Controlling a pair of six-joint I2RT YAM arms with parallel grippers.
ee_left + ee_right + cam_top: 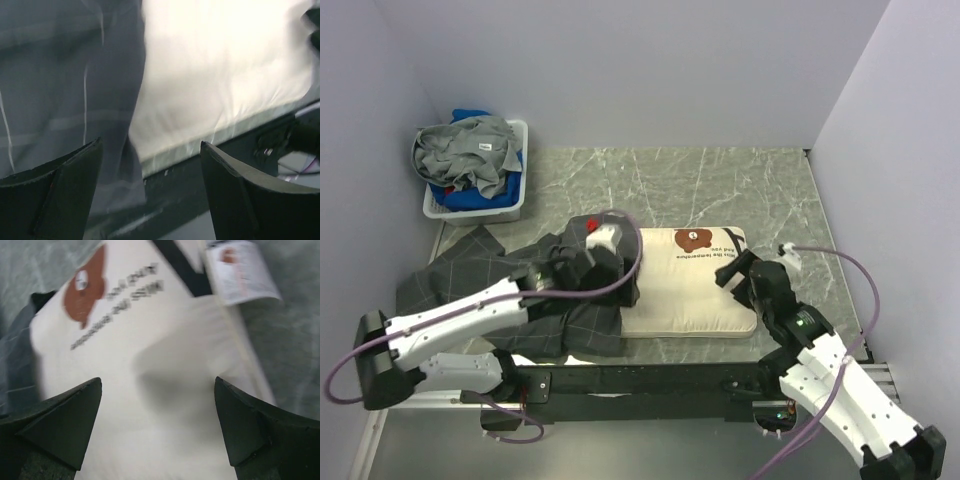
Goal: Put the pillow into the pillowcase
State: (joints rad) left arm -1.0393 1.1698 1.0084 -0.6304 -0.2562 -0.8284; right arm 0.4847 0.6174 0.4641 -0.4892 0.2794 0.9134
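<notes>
The grey marble-patterned tabletop (720, 190) carries everything. The pillowcase (470, 275) is spread across its left half, rumpled and folded. It is dark charcoal cloth crossed by thin pale grid lines, bunched highest under the left arm.

The pillow (690, 295) lies flat just right of centre, a soft, plump cream rectangle. Nearly all of it is outside the pillowcase. Its left end meets the bunched cloth, and I cannot tell whether that end is inside the opening or only under a fold. A brown bear face (692, 240) and a line of dark text (117, 307) are printed near its far end, and a small white label (242, 272) hangs off its right edge.

A white plastic basket (470, 212) heaped with grey and blue clothes stands at the far left corner, well apart from the pillow.

The left gripper (150, 145) hangs over the seam where charcoal cloth (60, 90) overlaps cream pillow (215, 65), near the tabletop's front edge. Its dark, wedge-shaped fingers (65, 190) are spread wide and grip nothing.

The right gripper (157, 382) is over the pillow's near right part (165, 390), its fingers (60, 425) likewise spread wide and holding nothing. A shallow shaded dent shows in the fabric between them. Whether the tips touch the pillow cannot be told.
</notes>
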